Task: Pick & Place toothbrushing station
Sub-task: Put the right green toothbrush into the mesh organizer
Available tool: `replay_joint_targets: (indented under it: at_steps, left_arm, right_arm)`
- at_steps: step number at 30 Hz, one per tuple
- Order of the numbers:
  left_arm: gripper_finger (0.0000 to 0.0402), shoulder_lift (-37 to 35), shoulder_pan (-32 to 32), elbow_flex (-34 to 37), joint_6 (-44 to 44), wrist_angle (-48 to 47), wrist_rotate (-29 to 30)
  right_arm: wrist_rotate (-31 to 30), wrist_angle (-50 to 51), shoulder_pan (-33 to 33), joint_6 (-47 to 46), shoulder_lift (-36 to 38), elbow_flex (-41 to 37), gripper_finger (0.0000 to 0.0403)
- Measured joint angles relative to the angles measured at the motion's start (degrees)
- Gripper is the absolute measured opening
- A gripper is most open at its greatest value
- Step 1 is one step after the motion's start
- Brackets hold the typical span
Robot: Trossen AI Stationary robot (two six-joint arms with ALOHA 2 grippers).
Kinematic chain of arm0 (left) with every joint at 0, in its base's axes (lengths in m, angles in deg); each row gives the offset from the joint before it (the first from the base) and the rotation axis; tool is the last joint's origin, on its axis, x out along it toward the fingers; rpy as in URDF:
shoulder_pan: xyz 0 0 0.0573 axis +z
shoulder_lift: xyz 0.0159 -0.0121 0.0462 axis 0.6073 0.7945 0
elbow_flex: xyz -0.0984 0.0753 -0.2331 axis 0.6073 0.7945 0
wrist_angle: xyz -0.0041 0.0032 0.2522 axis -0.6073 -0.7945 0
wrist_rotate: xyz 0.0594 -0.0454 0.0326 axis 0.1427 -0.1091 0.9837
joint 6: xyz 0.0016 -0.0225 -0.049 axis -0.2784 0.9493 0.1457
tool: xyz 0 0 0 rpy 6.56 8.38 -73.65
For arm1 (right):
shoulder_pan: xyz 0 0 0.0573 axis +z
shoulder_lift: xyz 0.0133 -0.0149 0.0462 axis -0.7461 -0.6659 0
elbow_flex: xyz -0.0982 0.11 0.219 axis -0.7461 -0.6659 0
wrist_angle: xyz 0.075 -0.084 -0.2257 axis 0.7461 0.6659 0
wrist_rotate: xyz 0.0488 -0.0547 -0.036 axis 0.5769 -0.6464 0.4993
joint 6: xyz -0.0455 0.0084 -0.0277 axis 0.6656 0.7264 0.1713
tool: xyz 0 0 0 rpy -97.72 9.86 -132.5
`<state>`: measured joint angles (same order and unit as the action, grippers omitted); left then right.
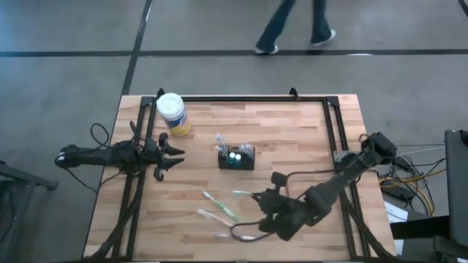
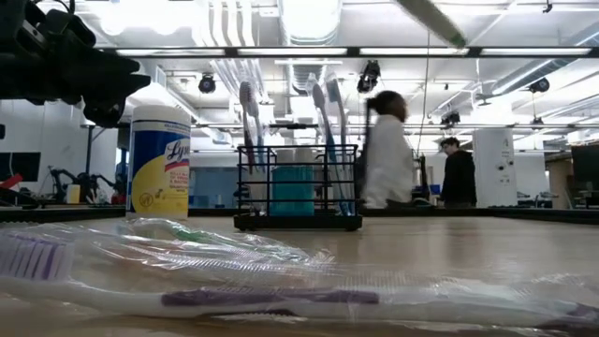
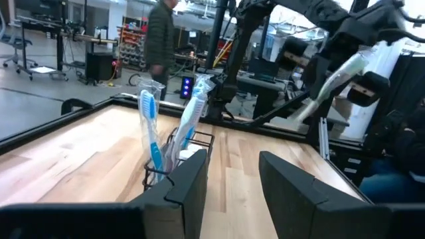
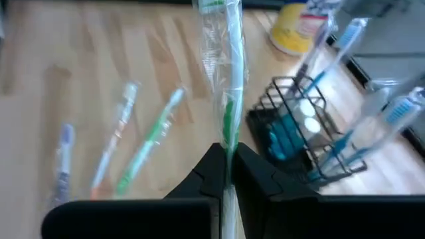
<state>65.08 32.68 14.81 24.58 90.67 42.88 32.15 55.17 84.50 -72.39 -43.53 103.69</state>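
The toothbrushing station, a small black wire caddy (image 1: 236, 158) with blue toothbrushes standing in it, rests on its base at the table's middle. It also shows in the low view (image 2: 298, 192) and the left wrist view (image 3: 174, 162). My left gripper (image 1: 172, 157) is open and empty, level, left of the caddy and pointing at it; its fingers (image 3: 192, 189) show in its wrist view. My right gripper (image 1: 261, 202) is near the table's front, right of middle. It is shut on a green toothbrush in a clear wrapper (image 4: 226, 79). My right gripper pinches the wrapped green toothbrush between its two fingers (image 4: 211, 169), on the handle (image 4: 228, 136). The brush runs on forward past the fingertips, along the fingers. In the left wrist view the brush (image 3: 335, 76) slants upward, lifted clear of the table.
A white-capped, yellow-labelled round jar (image 1: 173, 113) stands at the far left. Three wrapped toothbrushes (image 1: 219, 206) (image 4: 149, 143) lie flat near the front, left of my right gripper; one lies close in the low view (image 2: 262, 300). People walk in the room beyond (image 2: 386, 150).
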Motion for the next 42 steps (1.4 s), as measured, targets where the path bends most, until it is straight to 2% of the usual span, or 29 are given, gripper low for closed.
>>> replay_joint_targets:
  at_steps: [3, 8, 11, 15, 24, 34, 42]
  left_arm:
    - [0.0142, 0.23, 0.00, 0.00, 0.02, 0.01, 0.02]
    - [0.0142, 1.04, 0.00, 0.11, 0.00, 0.26, -0.95]
    - [0.0138, 2.13, -0.02, 0.11, -0.14, 0.15, -3.72]
    - [0.0127, 3.89, -0.04, 0.11, -2.93, 0.71, -8.10]
    - [0.0112, 7.00, -0.04, 0.11, -6.01, 12.97, -8.52]
    - [0.0112, 7.72, -0.02, 0.02, -9.75, 12.33, -7.02]
    - [0.0112, 7.97, -0.02, 0.02, -9.44, 10.62, -6.99]
  right_arm:
    - [2.09, -16.78, -0.62, 6.21, 3.68, -10.40, 0.0014]
    - [8.39, -55.77, -4.13, 20.90, 8.19, -28.34, 0.0013]
    - [14.58, -68.80, -6.91, 24.11, 8.32, -35.22, 0.0013]
    - [15.27, -74.99, -9.04, 26.35, 7.70, -39.17, 0.0013]
    - [15.49, -80.77, -13.02, 32.33, 9.18, -43.00, 0.0013]
    - [14.68, -91.56, -16.08, 42.70, 11.96, -46.30, 0.0013]
    - [18.14, -109.35, -20.21, 41.76, 12.86, -55.51, 0.0013]
